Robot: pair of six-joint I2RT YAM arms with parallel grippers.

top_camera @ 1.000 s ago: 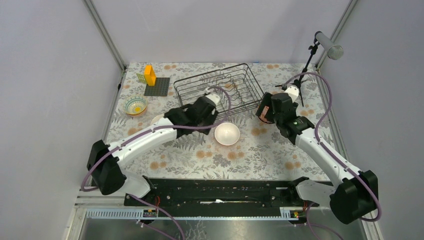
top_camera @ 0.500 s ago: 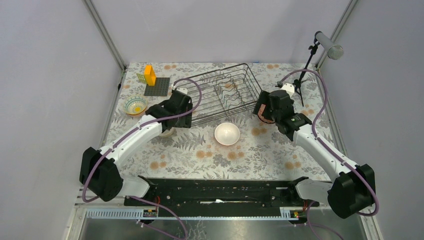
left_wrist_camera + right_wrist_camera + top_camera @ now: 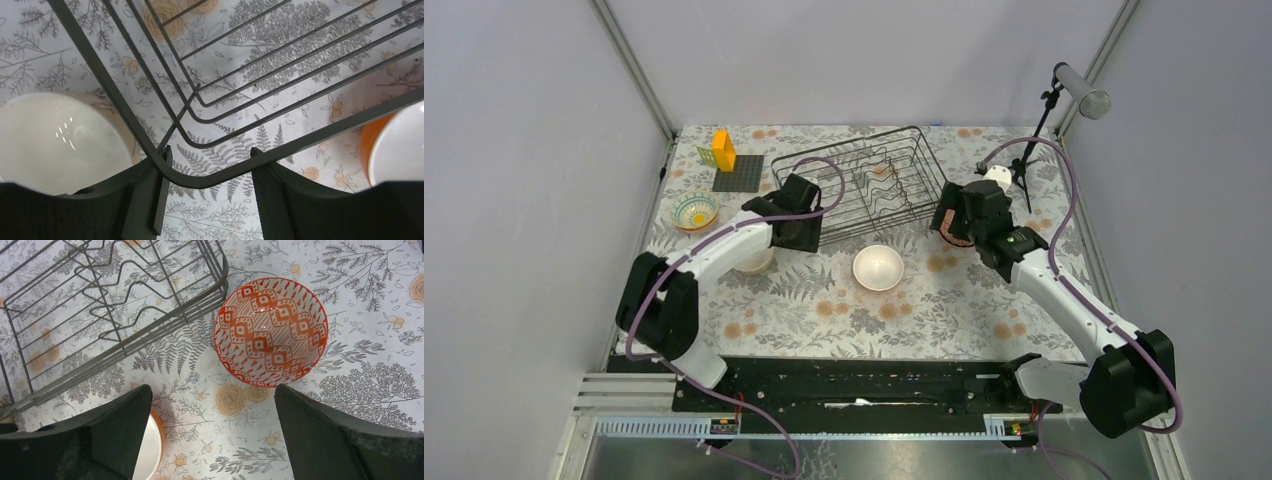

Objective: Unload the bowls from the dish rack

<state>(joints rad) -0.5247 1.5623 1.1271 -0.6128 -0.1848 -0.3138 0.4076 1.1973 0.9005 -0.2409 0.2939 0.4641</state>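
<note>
The black wire dish rack stands at the back middle; no bowl shows inside it. My left gripper is open at its front-left corner, and in the left wrist view the rack's rim wire crosses between the fingers. A cream bowl lies left of it, partly under the arm. An orange bowl with a white inside sits in front of the rack. My right gripper is open and empty just short of a white bowl with red lines on the table. A blue-white zigzag bowl sits far left.
An orange block stands on a dark grey square plate at the back left. A microphone stand stands at the back right. Metal frame posts line both sides of the floral tablecloth.
My left gripper has swung left, then come down to the rack's front-left corner. My right gripper has shifted slightly toward the rack, over the red-lined bowl.
</note>
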